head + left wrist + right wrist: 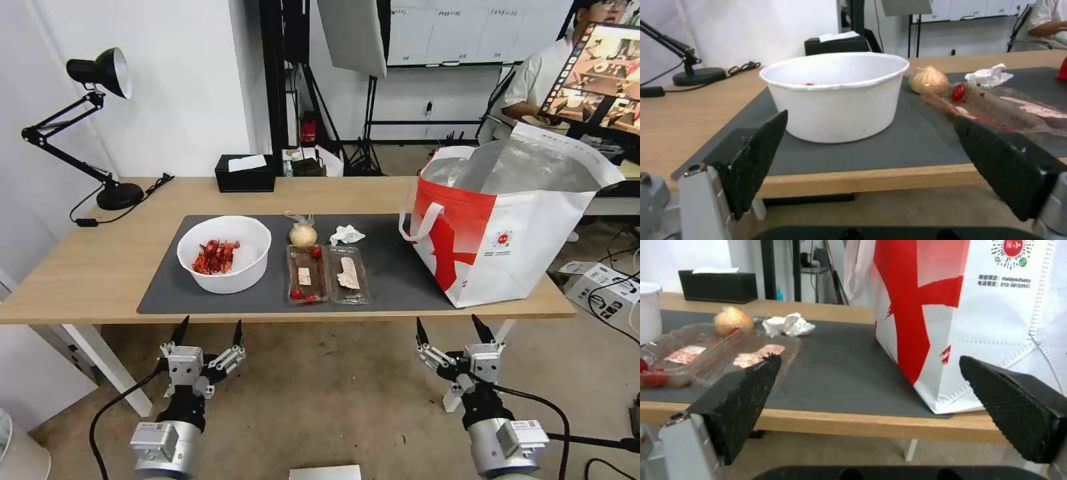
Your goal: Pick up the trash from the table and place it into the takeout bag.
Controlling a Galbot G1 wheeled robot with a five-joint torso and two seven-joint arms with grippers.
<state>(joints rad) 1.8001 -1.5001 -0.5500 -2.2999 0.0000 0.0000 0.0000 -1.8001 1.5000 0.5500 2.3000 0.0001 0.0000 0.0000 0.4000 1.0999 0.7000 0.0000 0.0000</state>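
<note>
Both grippers are held level just before the near edge of the long light-wood table [100,267], off the tabletop: the left gripper [207,333] in front of the bowl, the right gripper [453,328] in front of the bag, each with its black fingers spread wide and holding nothing.

A large dark grey mat [393,267] covers the middle of the tabletop, which stands on white legs over a bare concrete-coloured floor. At the far left corner stands a black desk lamp [100,73] before a white wall, and at the far edge a black rectangular box with a white sheet [245,173].

The left wrist view shows the plain outer wall of the white round bowl [840,100]; from the head its red scraps [215,257] are plain. The right wrist view shows the printed code on the bag's side.

Just right of the bowl lie two clear plastic trays [327,275] side by side, with brown residue and cherry tomatoes. Behind them sit a knotted clear bag around a tan ball [303,233] and a crumpled white tissue [347,234]. The large white-and-red takeout bag [507,247] stands open at the mat's right end, its silver lining showing.
</note>
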